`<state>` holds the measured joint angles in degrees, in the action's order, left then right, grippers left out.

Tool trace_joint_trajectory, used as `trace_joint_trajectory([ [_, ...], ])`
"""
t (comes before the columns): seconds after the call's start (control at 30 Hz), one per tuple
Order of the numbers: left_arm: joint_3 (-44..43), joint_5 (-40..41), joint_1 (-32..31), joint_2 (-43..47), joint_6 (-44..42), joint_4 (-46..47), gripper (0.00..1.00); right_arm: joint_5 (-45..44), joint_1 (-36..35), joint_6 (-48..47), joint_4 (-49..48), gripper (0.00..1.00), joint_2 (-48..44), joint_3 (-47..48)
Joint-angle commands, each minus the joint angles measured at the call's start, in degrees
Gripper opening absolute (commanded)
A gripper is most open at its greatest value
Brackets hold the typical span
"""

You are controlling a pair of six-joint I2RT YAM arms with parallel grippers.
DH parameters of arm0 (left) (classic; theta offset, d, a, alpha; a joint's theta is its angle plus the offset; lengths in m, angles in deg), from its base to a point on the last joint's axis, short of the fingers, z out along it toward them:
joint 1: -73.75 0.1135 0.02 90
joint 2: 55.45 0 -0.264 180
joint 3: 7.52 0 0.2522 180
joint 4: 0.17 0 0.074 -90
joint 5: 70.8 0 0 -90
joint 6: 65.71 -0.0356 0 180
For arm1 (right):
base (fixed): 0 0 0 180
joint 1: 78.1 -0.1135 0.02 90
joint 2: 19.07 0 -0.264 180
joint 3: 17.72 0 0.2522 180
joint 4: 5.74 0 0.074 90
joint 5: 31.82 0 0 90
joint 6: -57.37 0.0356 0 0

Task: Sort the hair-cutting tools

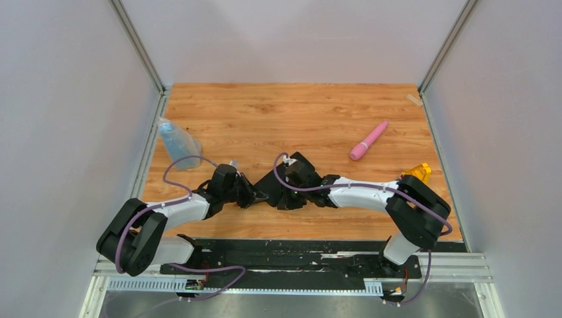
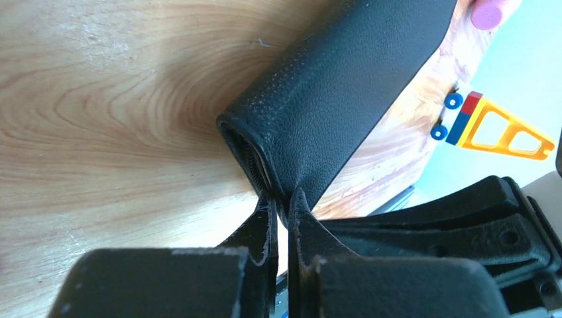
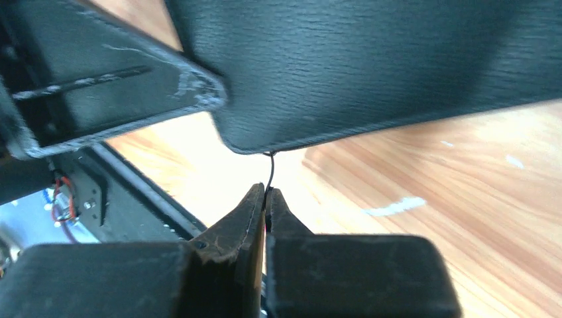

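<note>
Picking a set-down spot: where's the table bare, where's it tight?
Bare: the far strip of the table, and the wide stretch between the blue bottle at left and the pink tool at right. Crowded: near centre, where left gripper and right gripper grip the black case; yellow piece at right edge.

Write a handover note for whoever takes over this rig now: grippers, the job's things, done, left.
Left gripper: shut on the end of the black case, by its zip.
Right gripper: shut on a thin black cord hanging from the case's edge.
Scissors and combs: none in view; whether they are inside the case cannot be told.
Done: nothing sorted that shows.
Left: probably open the case, then sort. Pink tool and blue bottle lie apart on the table; leave them.
</note>
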<state>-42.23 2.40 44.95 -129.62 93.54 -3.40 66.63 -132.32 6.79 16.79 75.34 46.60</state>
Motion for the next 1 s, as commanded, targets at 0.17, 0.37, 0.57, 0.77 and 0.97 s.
trace_joint_trajectory([
  [0.17,-1.50,2.36,1.10,0.50,-4.97,-4.27,0.00,-6.79,15.39,-2.76,9.16,0.00,-15.04,-12.57],
  [0.37,-4.27,2.24,3.00,0.64,-9.91,-9.72,0.00,-6.17,21.00,-5.93,11.63,0.00,-19.34,-12.45],
  [0.57,-14.51,5.19,7.02,-5.49,-18.11,-15.91,0.17,1.27,18.18,-4.24,7.41,0.00,-20.86,-13.44],
  [0.77,-20.91,4.95,7.88,-7.39,-17.91,-15.28,0.88,2.57,11.77,2.06,2.21,0.00,-18.36,-11.47],
  [0.97,-16.05,6.45,7.70,4.38,-15.89,-19.07,0.98,1.89,4.75,5.48,-3.00,0.00,-11.84,-5.07],
])
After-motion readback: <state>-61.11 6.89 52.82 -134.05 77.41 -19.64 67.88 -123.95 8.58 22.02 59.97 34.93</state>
